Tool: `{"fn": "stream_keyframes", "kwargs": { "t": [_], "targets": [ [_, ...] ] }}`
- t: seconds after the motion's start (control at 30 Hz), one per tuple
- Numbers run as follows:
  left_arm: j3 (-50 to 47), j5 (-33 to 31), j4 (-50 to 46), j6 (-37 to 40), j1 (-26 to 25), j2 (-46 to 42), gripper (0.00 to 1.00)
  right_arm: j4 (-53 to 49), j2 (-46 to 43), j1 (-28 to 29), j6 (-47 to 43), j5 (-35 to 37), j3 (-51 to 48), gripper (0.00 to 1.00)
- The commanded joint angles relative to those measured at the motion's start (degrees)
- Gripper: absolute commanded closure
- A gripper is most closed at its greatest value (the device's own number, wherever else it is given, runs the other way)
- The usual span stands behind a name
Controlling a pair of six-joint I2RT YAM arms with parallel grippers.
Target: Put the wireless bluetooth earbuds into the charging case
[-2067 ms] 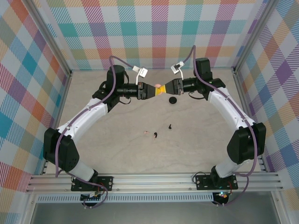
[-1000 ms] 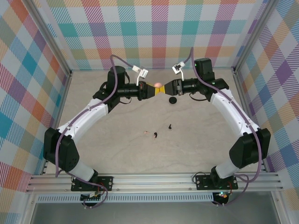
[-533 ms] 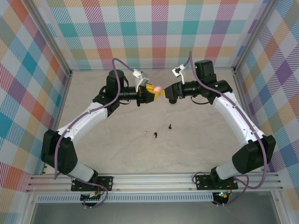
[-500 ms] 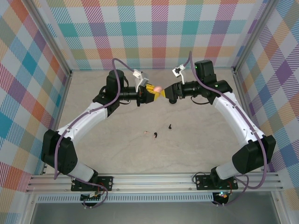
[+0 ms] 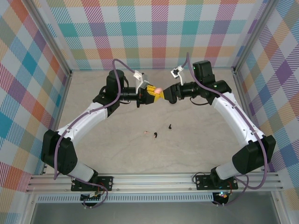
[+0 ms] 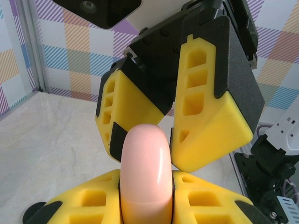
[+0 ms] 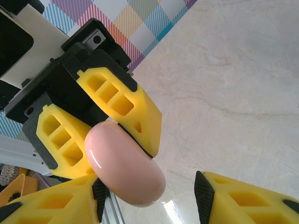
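Observation:
A smooth pink charging case (image 6: 145, 163), closed, is pinched between the yellow fingers of my left gripper (image 6: 147, 186), which is shut on it above the far middle of the table (image 5: 158, 88). My right gripper (image 7: 149, 196) faces it head-on and stands open. Its fingers (image 6: 205, 116) straddle the case's free end (image 7: 124, 163), the left finger close to the case and the right one well apart. Two black earbuds (image 5: 171, 126) (image 5: 154, 135) and a whitish earbud (image 5: 145, 133) lie on the table, nearer the arm bases.
The pale marble-look tabletop (image 5: 117, 154) is walled by checked panels (image 5: 159, 32) at the back and sides. An aluminium rail (image 5: 154, 179) runs along the near edge. Purple cables (image 5: 122, 65) loop above both wrists.
Both wrists have rolled where they meet. The right arm's elbow has swung outward. The pink case has passed from the right gripper to the left; the earbuds have not moved.

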Motion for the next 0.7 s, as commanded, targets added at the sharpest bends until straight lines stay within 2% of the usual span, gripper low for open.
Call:
{"fn": "stream_keyframes", "kwargs": {
  "t": [0.0, 0.33, 0.67],
  "targets": [
    [0.1, 3.5, -1.3, 3.1, -1.2, -2.5, 0.8, 0.9, -0.6, 0.3, 0.7, 3.5, 1.4, 0.45],
    [0.1, 4.5, -4.1, 5.1, -1.5, -3.0, 0.81, 2.8, -1.1, 0.4, 3.1, 7.8, 1.2, 0.45],
    [0.5, 4.9, -4.1, 5.1, -1.5, -3.2, 0.82, 1.3, -0.2, 0.4, 2.5, 6.7, 1.5, 0.45]
  ]
}}
